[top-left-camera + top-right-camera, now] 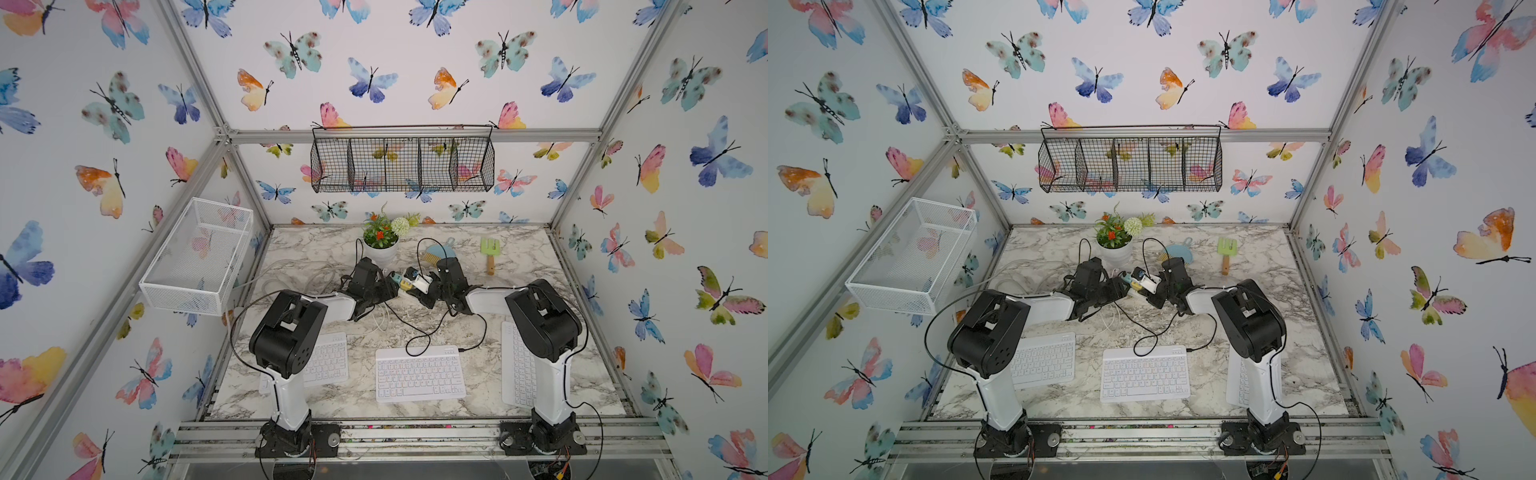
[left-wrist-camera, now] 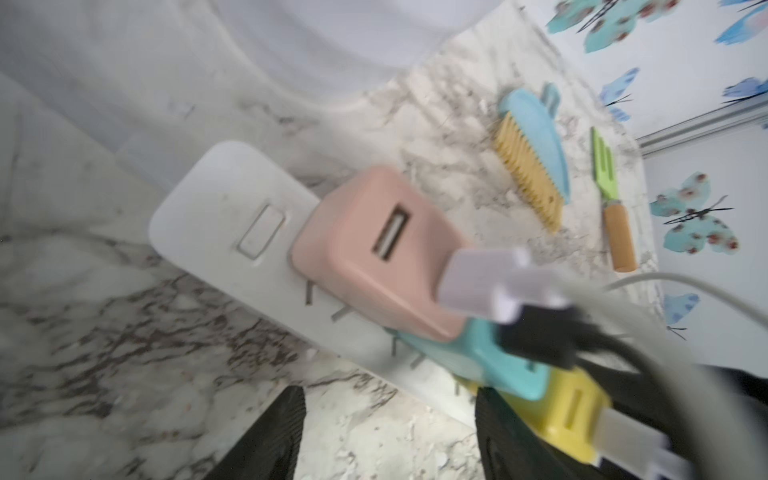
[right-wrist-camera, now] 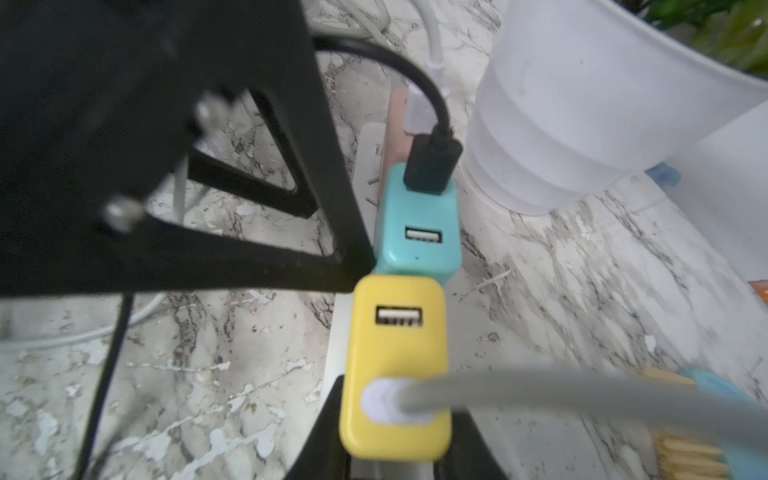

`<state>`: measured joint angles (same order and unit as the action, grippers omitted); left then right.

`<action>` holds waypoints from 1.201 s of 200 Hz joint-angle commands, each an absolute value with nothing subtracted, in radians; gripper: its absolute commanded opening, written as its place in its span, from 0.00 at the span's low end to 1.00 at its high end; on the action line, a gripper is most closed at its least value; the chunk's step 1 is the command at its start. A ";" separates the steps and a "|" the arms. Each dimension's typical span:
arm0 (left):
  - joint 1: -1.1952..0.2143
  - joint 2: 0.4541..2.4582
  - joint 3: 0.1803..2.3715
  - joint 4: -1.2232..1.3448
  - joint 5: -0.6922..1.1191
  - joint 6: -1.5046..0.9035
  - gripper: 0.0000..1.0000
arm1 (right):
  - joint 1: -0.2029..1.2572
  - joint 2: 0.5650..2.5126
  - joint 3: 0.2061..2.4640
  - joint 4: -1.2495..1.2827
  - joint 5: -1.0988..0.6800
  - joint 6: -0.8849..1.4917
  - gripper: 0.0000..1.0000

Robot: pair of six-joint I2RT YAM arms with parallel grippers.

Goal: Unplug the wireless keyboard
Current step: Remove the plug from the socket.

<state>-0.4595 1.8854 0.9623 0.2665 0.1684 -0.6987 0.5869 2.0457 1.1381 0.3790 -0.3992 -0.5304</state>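
Arms hid a good deal in both top views: my left arm (image 1: 286, 332) covered a corner of the left keyboard (image 1: 328, 359), and my right arm (image 1: 544, 324) covered most of the right keyboard (image 1: 517, 365). Only the middle keyboard (image 1: 419, 374) lay fully in sight, near the front of the table (image 1: 532, 257), with a black cable end at its back right corner. That made three keyboards, all white.

Behind them the strip (image 2: 232, 216) was almost buried under my two wrists in the top views. The wrist views showed it, the left one blurred. Three chargers sat on it in a row: a pink charger (image 2: 345, 270), a teal charger (image 3: 417, 257) and a yellow charger (image 3: 395, 353). Each had two ports, one filled and one bare. A black plug (image 3: 430, 164) on a black cable (image 3: 415, 78) stood in the teal charger; white plugs stood in the other two. I could not trace the black cable all the way to the middle keyboard.

My right jaws pinched the yellow charger, a finger (image 3: 324, 440) on either side. My left jaws were spread and held nothing, one finger (image 2: 266, 436) over bare table and the other just beside the yellow charger, which the frame edge cut off there.

Further back stood one pot (image 1: 380, 251), one brush (image 2: 540, 137) and one rake (image 2: 602, 162). Two baskets hung on the walls, a black basket (image 1: 403, 164) and a white basket (image 1: 183, 293).
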 commanded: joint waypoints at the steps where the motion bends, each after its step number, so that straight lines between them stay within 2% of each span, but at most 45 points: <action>1: -0.453 1.913 0.937 0.187 0.155 -0.688 0.68 | 0.576 2.000 1.194 0.424 -0.571 -0.449 0.18; 15: -0.453 1.915 0.936 0.188 0.157 -0.689 0.68 | 0.559 2.023 1.232 0.383 -0.682 -0.395 0.18; 49: -0.453 1.908 0.917 0.195 0.154 -0.689 0.68 | 0.547 2.062 1.267 0.333 -0.791 -0.352 0.18; 88: -0.449 1.929 0.920 0.170 0.148 -0.696 0.68 | 0.533 2.071 1.254 0.399 -0.846 -0.261 0.17; 112: -0.454 1.956 0.951 0.105 0.126 -0.684 0.67 | 0.529 2.071 1.217 0.523 -0.871 -0.151 0.16; 136: -0.459 1.983 0.971 0.061 0.118 -0.677 0.67 | 0.536 2.062 1.169 0.619 -0.818 -0.119 0.16; 203: -0.465 2.045 0.997 0.004 0.118 -0.658 0.67 | 0.643 1.991 1.005 0.749 -0.488 -0.407 0.15; 240: -0.465 2.049 1.006 -0.023 0.114 -0.651 0.67 | 0.646 1.990 0.991 0.768 -0.508 -0.372 0.16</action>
<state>-0.4644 1.9366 1.0431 0.1818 0.1726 -0.6373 0.5983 2.0438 0.9920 0.6930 -0.3809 -0.3756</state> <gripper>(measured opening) 0.666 0.298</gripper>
